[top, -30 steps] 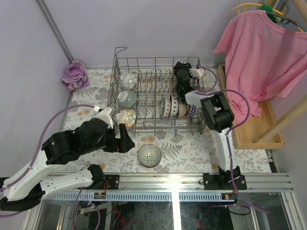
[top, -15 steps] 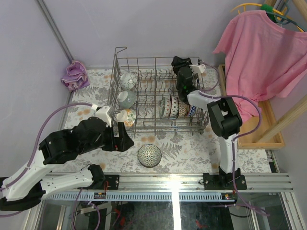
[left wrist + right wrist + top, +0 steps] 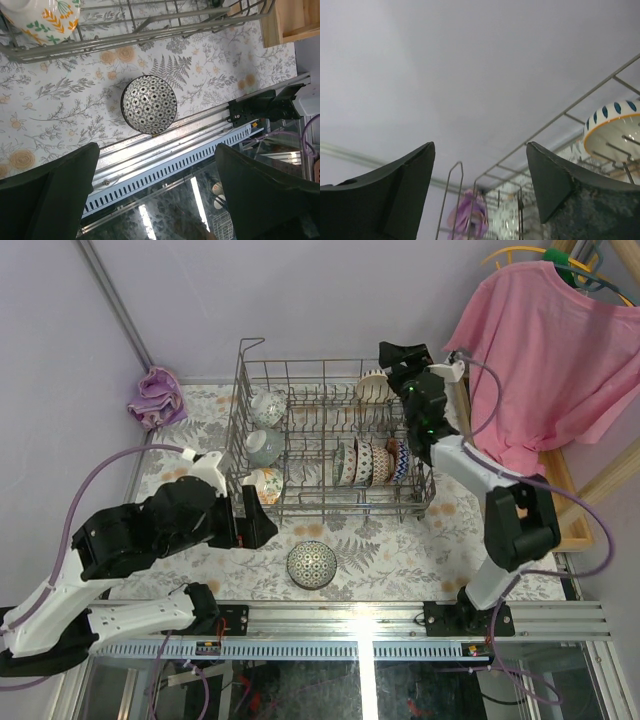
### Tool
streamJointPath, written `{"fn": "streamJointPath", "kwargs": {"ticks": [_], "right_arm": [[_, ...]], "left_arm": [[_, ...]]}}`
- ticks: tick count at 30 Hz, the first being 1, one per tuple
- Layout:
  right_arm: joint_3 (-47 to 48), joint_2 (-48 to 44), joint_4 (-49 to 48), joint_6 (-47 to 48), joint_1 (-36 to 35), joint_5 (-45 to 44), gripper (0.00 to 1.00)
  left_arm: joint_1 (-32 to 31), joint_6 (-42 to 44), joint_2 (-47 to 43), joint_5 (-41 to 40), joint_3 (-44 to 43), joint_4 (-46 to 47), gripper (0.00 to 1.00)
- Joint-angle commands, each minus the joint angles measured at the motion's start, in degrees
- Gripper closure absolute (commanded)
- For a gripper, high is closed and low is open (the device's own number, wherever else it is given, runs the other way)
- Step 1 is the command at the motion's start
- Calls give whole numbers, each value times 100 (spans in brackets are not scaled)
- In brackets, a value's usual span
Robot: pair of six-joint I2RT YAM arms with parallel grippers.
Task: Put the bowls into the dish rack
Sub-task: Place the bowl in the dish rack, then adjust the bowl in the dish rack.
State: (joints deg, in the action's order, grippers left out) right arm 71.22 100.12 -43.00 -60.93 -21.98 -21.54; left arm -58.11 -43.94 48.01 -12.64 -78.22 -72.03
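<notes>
The grey wire dish rack [image 3: 300,502] stands at the middle of the table. It holds three bowls in its left column [image 3: 264,447], a row of several upright bowls [image 3: 372,462], and a white bowl [image 3: 373,387] at its back right. That bowl, with blue dashes and an orange rim, shows in the right wrist view [image 3: 615,127]. A black-and-white patterned bowl [image 3: 312,564] sits upright on the table in front of the rack, also in the left wrist view [image 3: 148,104]. My left gripper [image 3: 260,527] is open and empty, left of that bowl [image 3: 157,200]. My right gripper [image 3: 392,353] is open and empty above the rack's back right corner [image 3: 480,170].
A purple cloth [image 3: 155,397] lies at the back left. A pink shirt [image 3: 545,350] hangs at the right above a wooden tray [image 3: 520,515]. The metal rail [image 3: 360,620] runs along the near edge. A floral bowl [image 3: 42,17] sits in the rack's near corner.
My right gripper has risen out of the rack and moved right, leaving the white bowl at the back right. My left arm has shifted slightly.
</notes>
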Motion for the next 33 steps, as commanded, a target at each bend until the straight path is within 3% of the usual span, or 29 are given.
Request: {"fn": "streamJointPath", "kwargs": {"ticks": [1,3,9,14,20,25,33], "right_arm": [[-47,-1163,1459,-55,281,1521,14],[-123,-1565,2039,208,410,2137,1],[-667,-3014,3796,987,993,3763,1],[-986,-3994,5278,1491,1032,4271,1],[-1958,-4956,5821,1230,1037,4908,0],[-2453,-5603,5998,1422,1033,4819,1],[-2192,-5128,6021,1584,1037,4898,0]], "left_arm": [[-18,32,112,-385,-395,-225,0],[-22,60,165,-457,-506,-252,0],[-23,216,239,-577,-695,-233,0],[-24,320,384,-600,-633,-102,0],[-20,278,423,-684,-368,240,0],[-21,167,392,-628,-105,502,0],[-21,57,280,-712,-24,426,0]]}}
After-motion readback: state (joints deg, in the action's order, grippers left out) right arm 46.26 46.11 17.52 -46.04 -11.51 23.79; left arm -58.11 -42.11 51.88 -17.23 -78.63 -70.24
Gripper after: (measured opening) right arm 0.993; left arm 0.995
